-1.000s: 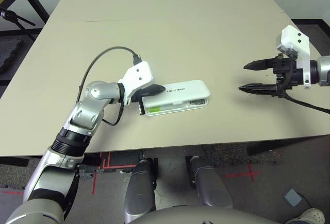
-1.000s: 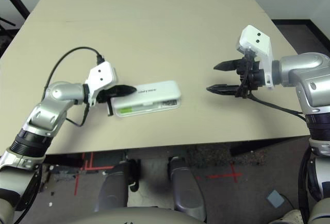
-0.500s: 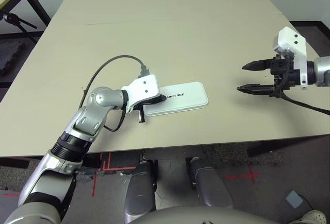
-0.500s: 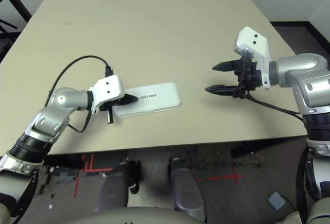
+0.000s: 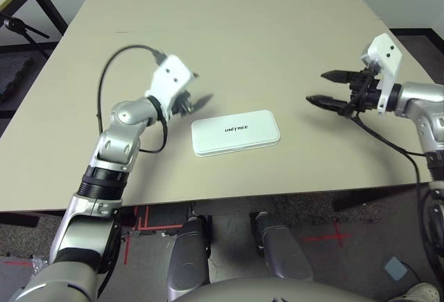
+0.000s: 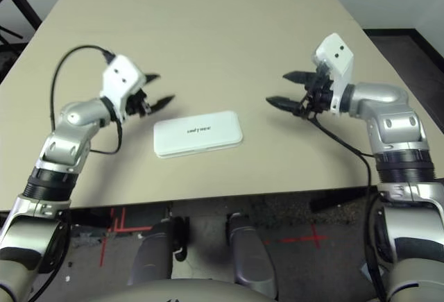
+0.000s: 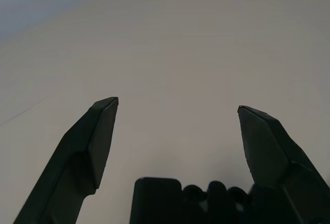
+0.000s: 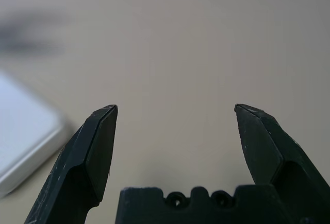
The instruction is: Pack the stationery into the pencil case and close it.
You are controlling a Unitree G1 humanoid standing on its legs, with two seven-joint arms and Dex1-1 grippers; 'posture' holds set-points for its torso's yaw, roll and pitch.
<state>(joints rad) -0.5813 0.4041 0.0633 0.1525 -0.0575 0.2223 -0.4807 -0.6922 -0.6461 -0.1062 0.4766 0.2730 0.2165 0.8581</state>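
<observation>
The white pencil case [image 5: 236, 132] lies flat near the table's front edge, its lid down and the dark UNITREE lettering facing up. The stationery is hidden from view. My left gripper [image 5: 198, 91] hovers just left of and behind the case, lifted off it, its two fingers spread with nothing between them [image 7: 178, 105]. My right gripper [image 5: 325, 88] is out to the right of the case, well apart from it, open and empty, pointing toward the case. A corner of the pencil case [image 8: 23, 131] appears beside the right fingers.
The beige table [image 5: 236, 31] stretches bare behind the case. A black cable [image 5: 111, 73] loops from the left wrist. The table's front edge runs close below the case; dark floor with red tape marks lies beyond it.
The case lid went from ajar to fully down. My left gripper then came off the lid, rose back and left, and opened. My right gripper shifted slightly toward the case.
</observation>
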